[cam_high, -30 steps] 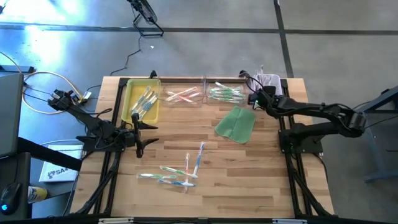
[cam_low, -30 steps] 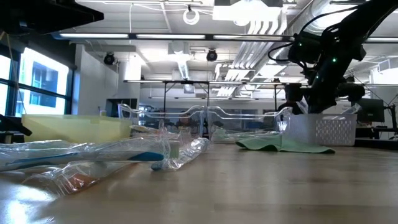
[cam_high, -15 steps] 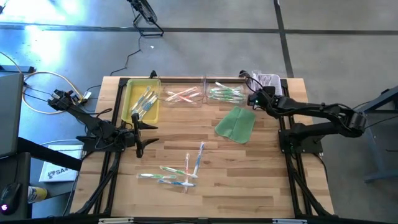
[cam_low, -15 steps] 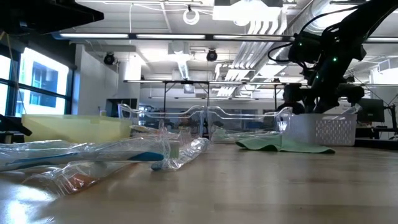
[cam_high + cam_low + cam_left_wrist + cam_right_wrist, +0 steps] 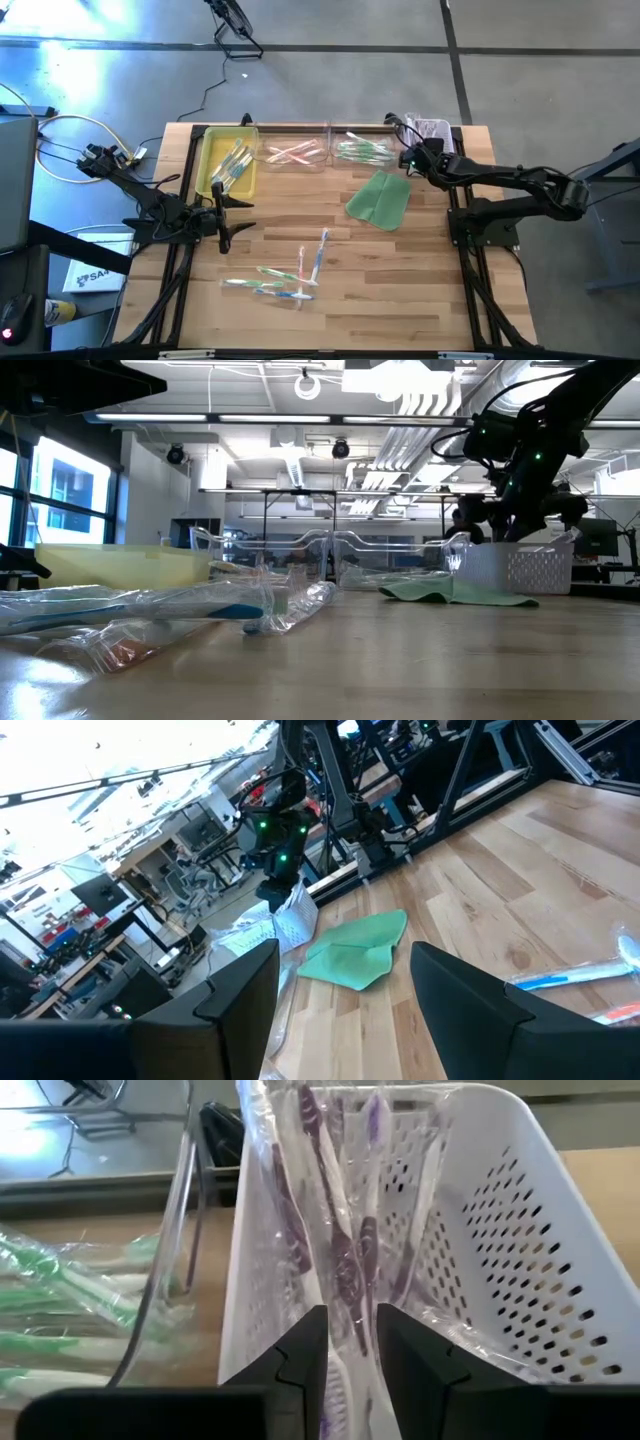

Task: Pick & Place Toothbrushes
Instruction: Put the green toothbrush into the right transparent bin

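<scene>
Right pincer over purple toothbrushes (wrapped) — no legible labels

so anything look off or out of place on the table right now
Mostly tidy. The green cloth lies crumpled and askew beside the sorting bins, and a few wrapped toothbrushes are scattered crisscross on the near table, unsorted. The right gripper is at the white basket.

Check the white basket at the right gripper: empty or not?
Not empty. The white basket holds wrapped purple toothbrushes, seen past the right gripper.
</scene>
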Robot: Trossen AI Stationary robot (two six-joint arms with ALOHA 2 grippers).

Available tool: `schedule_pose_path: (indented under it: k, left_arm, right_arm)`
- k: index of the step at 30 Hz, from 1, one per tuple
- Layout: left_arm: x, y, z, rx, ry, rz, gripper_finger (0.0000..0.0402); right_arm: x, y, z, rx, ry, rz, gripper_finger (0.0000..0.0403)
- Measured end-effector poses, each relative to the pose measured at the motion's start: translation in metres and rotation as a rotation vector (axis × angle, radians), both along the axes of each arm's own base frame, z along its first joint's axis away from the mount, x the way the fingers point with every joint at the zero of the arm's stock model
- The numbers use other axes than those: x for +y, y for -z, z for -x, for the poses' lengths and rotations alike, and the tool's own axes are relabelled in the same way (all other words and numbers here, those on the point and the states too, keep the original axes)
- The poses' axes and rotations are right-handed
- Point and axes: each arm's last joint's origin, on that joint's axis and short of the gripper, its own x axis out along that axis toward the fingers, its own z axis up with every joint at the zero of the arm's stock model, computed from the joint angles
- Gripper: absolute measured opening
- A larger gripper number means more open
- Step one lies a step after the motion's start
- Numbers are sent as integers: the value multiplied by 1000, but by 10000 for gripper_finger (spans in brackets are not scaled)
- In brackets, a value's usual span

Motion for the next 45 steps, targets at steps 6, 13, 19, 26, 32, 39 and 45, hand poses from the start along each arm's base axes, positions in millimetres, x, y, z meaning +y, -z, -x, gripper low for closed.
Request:
schedule_pose_path:
  k: [6, 13, 19, 26, 32, 39, 45]
  left_arm:
    - [0, 0, 0, 0, 0, 0, 220]
    - [0, 0, 0, 0, 0, 0, 220]
    - [0, 0, 0, 0, 0, 0, 220]
    - [0, 0, 0, 0, 0, 0, 220]
    - [0, 0, 0, 0, 0, 0, 220]
    - [0, 0, 0, 0, -1, 0, 220]
    - [0, 0, 0, 0, 0, 1, 220]
  right_arm:
    - [2, -2, -1, -17, -15, 6, 81]
    - [8, -10, -3, -55, -51, 32, 81]
    - [14, -20, -1, -109, -76, 64, 81]
    - [20, -31, 2, -168, -100, 98, 81]
    - [26, -36, 2, -182, -137, 113, 81]
    - [35, -40, -1, -206, -191, 119, 81]
    - [39, -40, -2, -207, -224, 119, 81]
